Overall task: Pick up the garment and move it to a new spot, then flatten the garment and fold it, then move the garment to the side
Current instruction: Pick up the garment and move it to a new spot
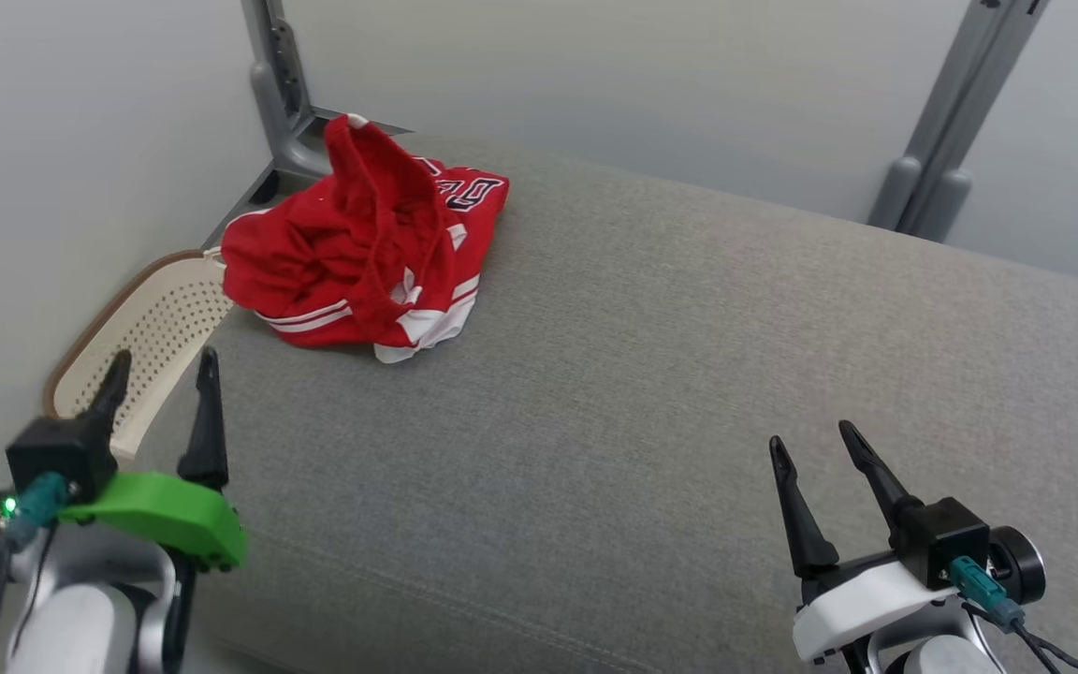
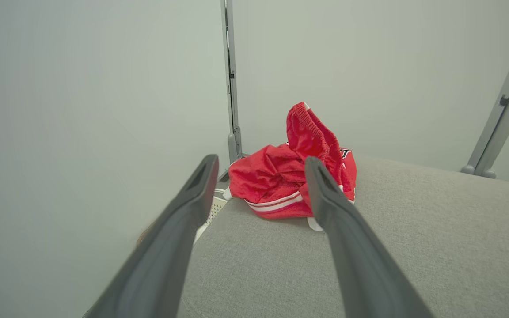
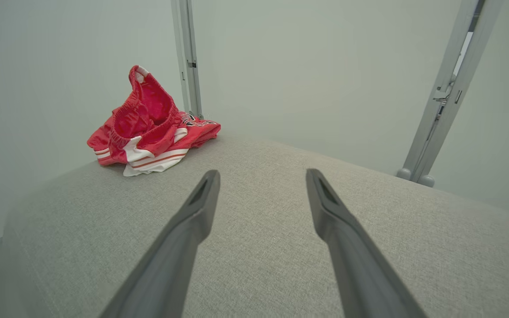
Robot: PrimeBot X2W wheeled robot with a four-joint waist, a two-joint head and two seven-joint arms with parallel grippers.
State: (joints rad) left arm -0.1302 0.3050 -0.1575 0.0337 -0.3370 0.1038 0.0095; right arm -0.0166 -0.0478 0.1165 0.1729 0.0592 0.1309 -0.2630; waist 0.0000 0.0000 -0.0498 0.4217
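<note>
Red shorts [image 1: 366,248] lie crumpled, waistband [image 1: 356,154] apparently uppermost. Left gripper [image 1: 164,358] and right gripper [image 1: 810,434] both gape wide, empty. Recommend the left pinch that raised waistband.

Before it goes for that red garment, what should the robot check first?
1. Left gripper open and empty: ok.
2. Right gripper open and empty: ok.
3. Red garment in plain sight, nothing lying on it: ok.
4. Garment flat: not ok, it lies crumpled in a heap with its waistband standing up.
5. Room on the grey cushion for a new spot: ok.
6. Garment wholly on the cushion: cannot tell, its left edge sits at the cushion's corner by the perforated basket.
</note>
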